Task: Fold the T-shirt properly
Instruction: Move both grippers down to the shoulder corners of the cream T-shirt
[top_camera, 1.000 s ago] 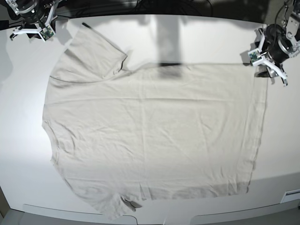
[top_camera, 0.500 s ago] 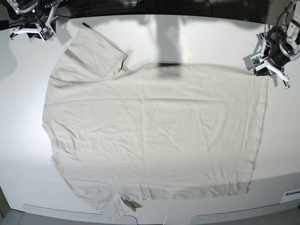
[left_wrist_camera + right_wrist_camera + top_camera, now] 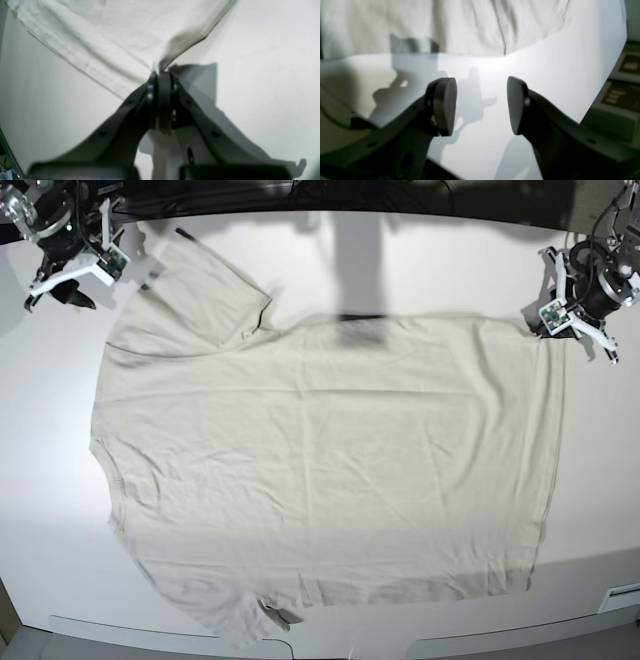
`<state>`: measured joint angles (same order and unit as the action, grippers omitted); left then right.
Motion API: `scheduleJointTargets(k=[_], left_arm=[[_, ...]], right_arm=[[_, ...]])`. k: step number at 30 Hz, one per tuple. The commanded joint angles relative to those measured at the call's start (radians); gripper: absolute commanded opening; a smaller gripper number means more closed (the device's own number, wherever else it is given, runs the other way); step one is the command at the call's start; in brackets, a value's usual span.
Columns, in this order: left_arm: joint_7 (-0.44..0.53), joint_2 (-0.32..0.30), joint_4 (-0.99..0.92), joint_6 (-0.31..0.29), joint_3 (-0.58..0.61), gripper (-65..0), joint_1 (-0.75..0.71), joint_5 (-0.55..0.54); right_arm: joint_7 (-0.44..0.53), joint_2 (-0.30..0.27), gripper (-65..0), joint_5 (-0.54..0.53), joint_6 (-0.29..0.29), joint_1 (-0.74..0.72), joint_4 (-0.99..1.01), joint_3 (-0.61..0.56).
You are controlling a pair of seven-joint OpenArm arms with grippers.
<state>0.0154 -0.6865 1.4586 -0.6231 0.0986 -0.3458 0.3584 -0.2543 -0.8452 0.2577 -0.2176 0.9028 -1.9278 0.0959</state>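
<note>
The T-shirt (image 3: 320, 460) lies spread flat on the white table (image 3: 600, 480), with one sleeve (image 3: 200, 295) at the far left. My left gripper (image 3: 550, 323) is at the shirt's far right corner. In the left wrist view the left gripper (image 3: 160, 75) is shut and pinches a fold of the hem of the T-shirt (image 3: 112, 32). My right gripper (image 3: 65, 288) is open and empty, just left of the sleeve. In the right wrist view the right gripper (image 3: 482, 105) is over bare table, and the T-shirt (image 3: 470, 22) lies beyond it.
The table's near edge (image 3: 350, 642) runs just below the shirt's lower sleeve. A dark area with cables (image 3: 300, 192) lies behind the far edge. In the right wrist view the table ends at the right, beside a dark grey unit (image 3: 620, 100).
My right gripper has come down from the far left corner toward the sleeve. My left gripper has shifted slightly, and the shirt's far right corner has bunched a little toward it.
</note>
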Motion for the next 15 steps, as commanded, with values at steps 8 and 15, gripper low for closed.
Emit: scheduleJointTargets(k=[8, 15], left_arm=[[-0.051, 0.008, 0.001, -0.04, 0.003, -65.0, -0.006, 0.007], [-0.051, 0.007, 0.001, -0.04, 0.003, -65.0, -0.004, 0.007]], right_arm=[[0.011, -0.035, -32.4, 0.113, 0.007, -0.158, 0.094, -0.175], [0.0, -0.035, -32.4, 0.185, 0.007, -0.253, 0.185, -0.311]])
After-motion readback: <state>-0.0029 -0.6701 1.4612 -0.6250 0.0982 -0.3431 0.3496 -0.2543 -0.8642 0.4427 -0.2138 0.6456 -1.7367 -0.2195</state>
